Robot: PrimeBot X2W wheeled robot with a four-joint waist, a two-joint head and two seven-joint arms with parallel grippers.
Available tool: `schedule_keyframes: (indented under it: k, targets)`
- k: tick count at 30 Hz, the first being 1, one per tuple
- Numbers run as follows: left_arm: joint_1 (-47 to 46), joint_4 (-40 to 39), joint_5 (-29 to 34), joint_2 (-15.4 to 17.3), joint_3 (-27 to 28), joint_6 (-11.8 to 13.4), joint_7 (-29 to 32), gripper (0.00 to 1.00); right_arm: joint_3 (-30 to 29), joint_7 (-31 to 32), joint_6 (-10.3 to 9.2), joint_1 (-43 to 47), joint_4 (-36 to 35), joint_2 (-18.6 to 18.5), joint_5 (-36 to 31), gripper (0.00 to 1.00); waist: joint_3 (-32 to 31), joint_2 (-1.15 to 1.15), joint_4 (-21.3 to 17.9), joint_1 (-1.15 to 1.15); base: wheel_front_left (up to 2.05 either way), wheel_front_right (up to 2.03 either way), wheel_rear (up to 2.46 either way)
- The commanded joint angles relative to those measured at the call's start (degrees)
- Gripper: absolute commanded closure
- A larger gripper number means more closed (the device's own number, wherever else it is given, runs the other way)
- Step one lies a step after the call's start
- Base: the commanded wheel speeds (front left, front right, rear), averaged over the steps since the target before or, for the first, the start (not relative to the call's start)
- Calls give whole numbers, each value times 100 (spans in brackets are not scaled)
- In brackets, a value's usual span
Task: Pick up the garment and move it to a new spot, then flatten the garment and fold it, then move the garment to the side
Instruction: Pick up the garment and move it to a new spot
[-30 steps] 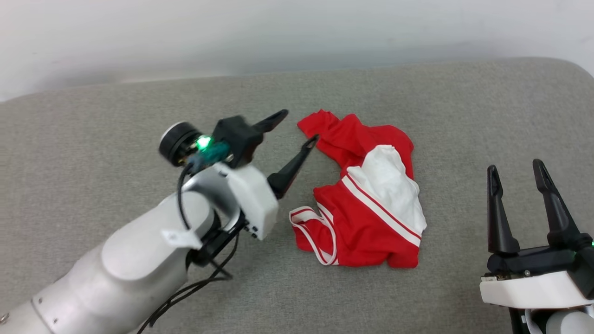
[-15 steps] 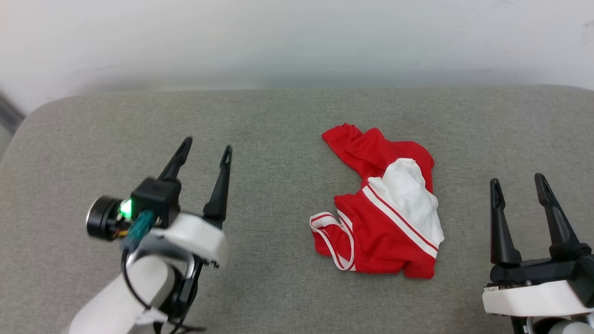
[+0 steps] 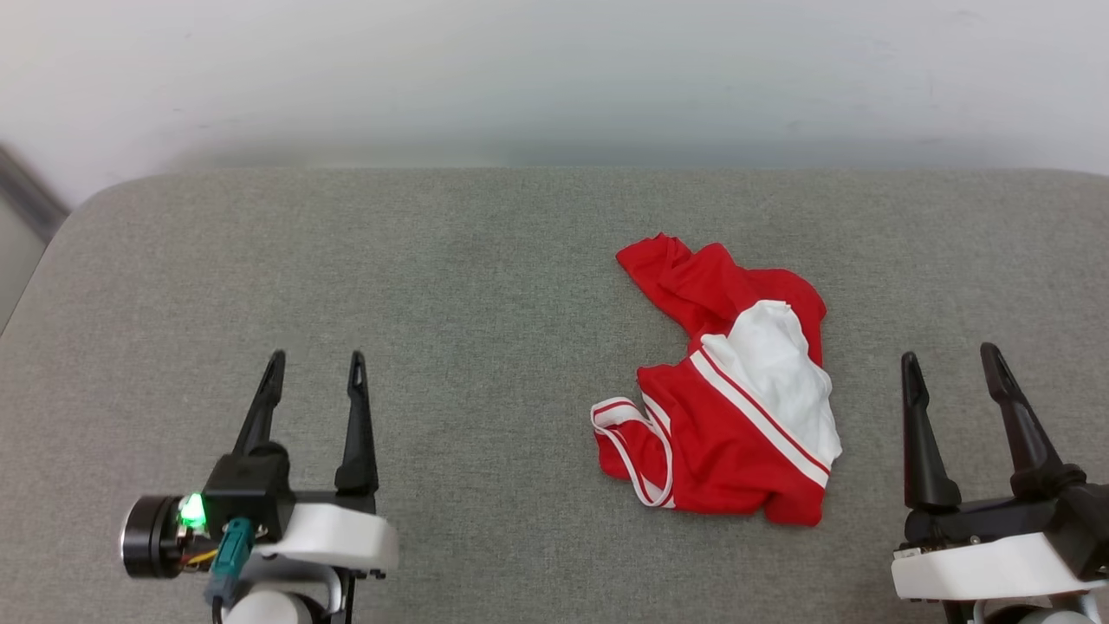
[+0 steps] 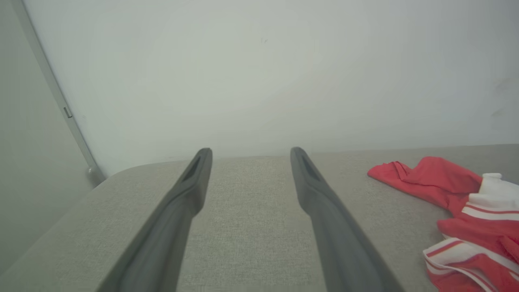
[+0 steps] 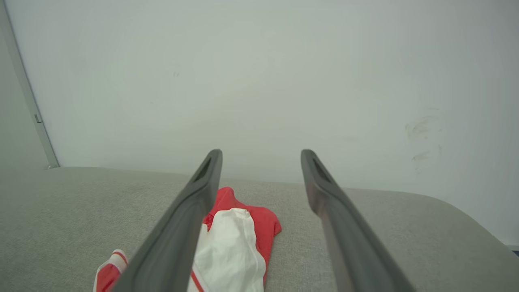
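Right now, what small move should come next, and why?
Probably reach the right gripper toward the garment, at its near edge: it lies bunched on the cushion, nearer that gripper than the left gripper, and both stand open and empty, so a grasp must come before flattening.

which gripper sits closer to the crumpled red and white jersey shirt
The right gripper, close beside the red-and-white jersey shirt; the left gripper sits much farther off.

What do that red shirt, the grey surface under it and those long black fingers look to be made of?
Red jersey shirt: soft matte fabric, probably knit; it lies crumpled in limp folds.
Grey padded surface: woven upholstery cloth, judging by its speckled weave and rounded edge.
Fingers: dark, smooth, matte, likely moulded plastic or rubber; cannot tell which.
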Motion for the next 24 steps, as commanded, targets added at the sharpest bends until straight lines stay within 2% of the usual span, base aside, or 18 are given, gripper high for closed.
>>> schedule_keyframes:
  k: [1, 10, 24]
  targets:
    - [122, -15, 102, -101, 109, -61, -14, 0, 5, -12, -3, 68, 37, 15, 21, 0, -4, 0, -5, 0, 0, 0, 0]
    - [628, 129, 711, -740, 796, -639, -15, 0, 34, -12, -3, 128, 239, 15, 183, 0, -16, 0, -21, 0, 0, 0, 0]
    - [862, 410, 1234, -1292, 1423, -1343, -15, 0, 103, -12, -3, 255, 504, 15, 346, 0, -86, 0, -4, 0, 0, 0, 0]
